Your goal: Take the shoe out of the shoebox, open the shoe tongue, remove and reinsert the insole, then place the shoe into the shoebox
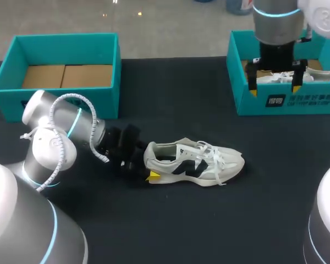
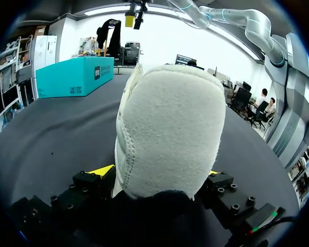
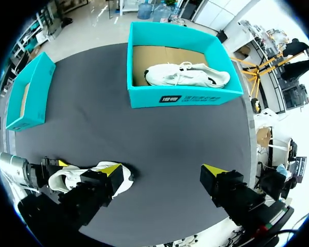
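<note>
A white shoe [image 1: 195,162] with dark side markings stands upright on the black table, toe to the right. My left gripper [image 1: 148,164] is at its heel. In the left wrist view the heel [image 2: 167,128] fills the gap and both yellow-tipped fingers [image 2: 104,171] press its sides. My right gripper [image 1: 274,85] hangs open and empty high over the table, in front of the teal shoebox [image 1: 286,102] at the back right. A second white shoe [image 3: 188,76] lies in that shoebox [image 3: 185,98]. The right wrist view also shows the table shoe [image 3: 67,177], partly behind a finger of the right gripper [image 3: 162,170].
Another teal box [image 1: 60,41] with a bare cardboard bottom stands at the back left, also visible from the right wrist as the teal box [image 3: 28,92]. My left arm [image 1: 49,143] lies low across the left front of the table.
</note>
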Robot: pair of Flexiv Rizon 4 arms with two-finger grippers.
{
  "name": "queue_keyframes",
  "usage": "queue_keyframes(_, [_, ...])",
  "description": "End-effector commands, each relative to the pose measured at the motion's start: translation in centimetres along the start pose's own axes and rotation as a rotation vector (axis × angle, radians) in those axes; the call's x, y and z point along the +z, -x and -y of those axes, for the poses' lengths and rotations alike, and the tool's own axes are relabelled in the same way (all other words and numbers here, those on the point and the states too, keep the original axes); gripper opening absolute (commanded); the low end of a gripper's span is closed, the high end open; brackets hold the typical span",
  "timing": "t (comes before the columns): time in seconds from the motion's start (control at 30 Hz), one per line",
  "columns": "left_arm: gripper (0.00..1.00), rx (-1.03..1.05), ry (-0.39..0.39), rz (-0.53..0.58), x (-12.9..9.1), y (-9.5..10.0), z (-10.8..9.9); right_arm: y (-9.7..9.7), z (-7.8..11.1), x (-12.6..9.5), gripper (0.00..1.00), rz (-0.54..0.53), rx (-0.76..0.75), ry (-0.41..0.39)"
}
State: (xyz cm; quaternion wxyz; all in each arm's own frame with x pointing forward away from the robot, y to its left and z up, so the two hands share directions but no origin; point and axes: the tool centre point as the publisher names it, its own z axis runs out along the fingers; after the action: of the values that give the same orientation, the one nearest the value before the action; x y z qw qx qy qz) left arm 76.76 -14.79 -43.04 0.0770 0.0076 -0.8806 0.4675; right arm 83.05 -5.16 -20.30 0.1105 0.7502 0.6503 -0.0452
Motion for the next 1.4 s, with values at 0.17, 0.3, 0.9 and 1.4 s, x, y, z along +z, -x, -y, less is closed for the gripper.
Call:
queue_keyframes(0.17, [0.0,0.0,0.001,0.0,0.0,0.1,-0.2,-4.0,2.0,-2.2,1.0,0.035,0.0,0.024])
queue_keyframes(0.3, [0.0,0.0,0.001,0.0,0.0,0.1,-0.2,-6.1,4.1,-2.7,1.0,0.037,-0.052,0.056])
queue_keyframes(0.9, [0.0,0.0,0.001,0.0,0.0,0.1,-0.2,-9.3,8.3,-2.1,1.0,0.123,-0.122,-0.003])
queue_keyframes(1.4, [0.0,0.0,0.001,0.0,0.0,0.1,-0.2,-13.0,9.1,-1.3,1.0,0.143,-0.18,0.012])
